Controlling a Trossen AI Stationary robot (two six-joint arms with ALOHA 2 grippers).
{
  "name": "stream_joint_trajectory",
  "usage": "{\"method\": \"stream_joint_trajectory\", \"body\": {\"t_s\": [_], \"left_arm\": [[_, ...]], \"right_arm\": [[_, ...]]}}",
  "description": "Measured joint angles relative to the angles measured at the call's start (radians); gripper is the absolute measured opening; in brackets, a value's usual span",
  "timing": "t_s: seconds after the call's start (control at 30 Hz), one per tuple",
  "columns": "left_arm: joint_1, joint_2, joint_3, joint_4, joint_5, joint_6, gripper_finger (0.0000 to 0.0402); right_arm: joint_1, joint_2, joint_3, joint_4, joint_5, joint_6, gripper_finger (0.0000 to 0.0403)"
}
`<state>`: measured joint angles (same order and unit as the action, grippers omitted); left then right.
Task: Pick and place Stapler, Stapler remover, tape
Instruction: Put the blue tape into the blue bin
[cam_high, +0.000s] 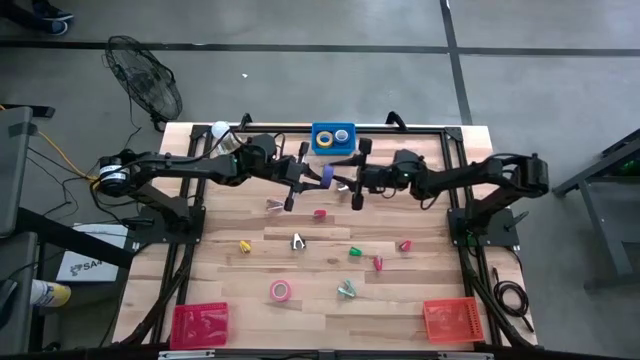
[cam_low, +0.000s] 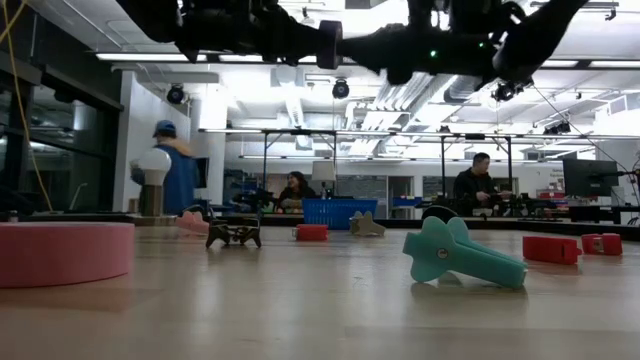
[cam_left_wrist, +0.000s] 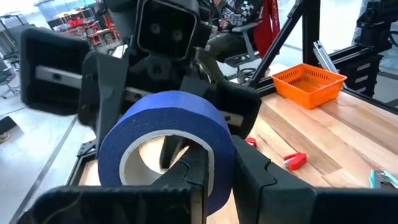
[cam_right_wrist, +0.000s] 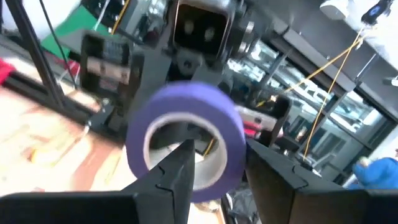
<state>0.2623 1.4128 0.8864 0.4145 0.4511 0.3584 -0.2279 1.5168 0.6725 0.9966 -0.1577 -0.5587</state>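
Note:
A blue tape roll (cam_high: 327, 176) hangs in the air over the far middle of the table, between my two grippers. My left gripper (cam_left_wrist: 221, 186) reaches it from the table's left and my right gripper (cam_right_wrist: 217, 180) from the right; only the left is shut on it. A pink tape roll (cam_high: 281, 291) lies flat near the front. One yellow roll (cam_high: 342, 135) and one blue roll (cam_high: 326, 138) lie in a blue basket (cam_high: 318, 147) at the far edge. Small staplers and removers lie scattered on the wood. My left gripper pinches the roll's wall (cam_left_wrist: 219, 163), one finger (cam_left_wrist: 194, 177) inside the hollow and one outside. The fingers come level from the table's left. The roll is lifted clear of the table, standing on edge. My right gripper has the opposite part of the wall (cam_right_wrist: 227, 163) between its fingers, one finger (cam_right_wrist: 180, 168) inside the hollow and one outside. It comes about level from the table's right. The roll stays clear of the table.
A red tray (cam_high: 200, 322) stands at the front left corner and an orange basket (cam_high: 452, 318) at the front right. A teal piece (cam_low: 460, 255), red pieces (cam_high: 320, 213) and a dark remover (cam_high: 297, 241) lie on the middle of the table.

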Motion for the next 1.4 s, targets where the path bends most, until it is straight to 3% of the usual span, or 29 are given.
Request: {"method": "stream_joint_trajectory", "body": {"t_s": [0.43,0.87,1.0,1.4], "left_arm": [[0.0,0.0,0.0,-0.008,-0.004,-0.001,0.0033],[-0.001,0.0,0.0,-0.024,-0.043,-0.001,0.0033],[-0.001,0.0,0.0,-0.028,-0.046,-0.011,0.0034],[-0.002,0.0,0.0,-0.045,-0.189,-0.079,0.0223]], "right_arm": [[0.0,0.009,0.013,-0.012,0.071,-0.026,0.0122],[0.0,0.007,0.014,-0.023,0.079,-0.021,0.0036],[0.0,0.007,0.014,-0.029,0.089,-0.013,0.003],[-0.002,0.007,0.014,-0.08,0.123,-0.017,0.003]]}}
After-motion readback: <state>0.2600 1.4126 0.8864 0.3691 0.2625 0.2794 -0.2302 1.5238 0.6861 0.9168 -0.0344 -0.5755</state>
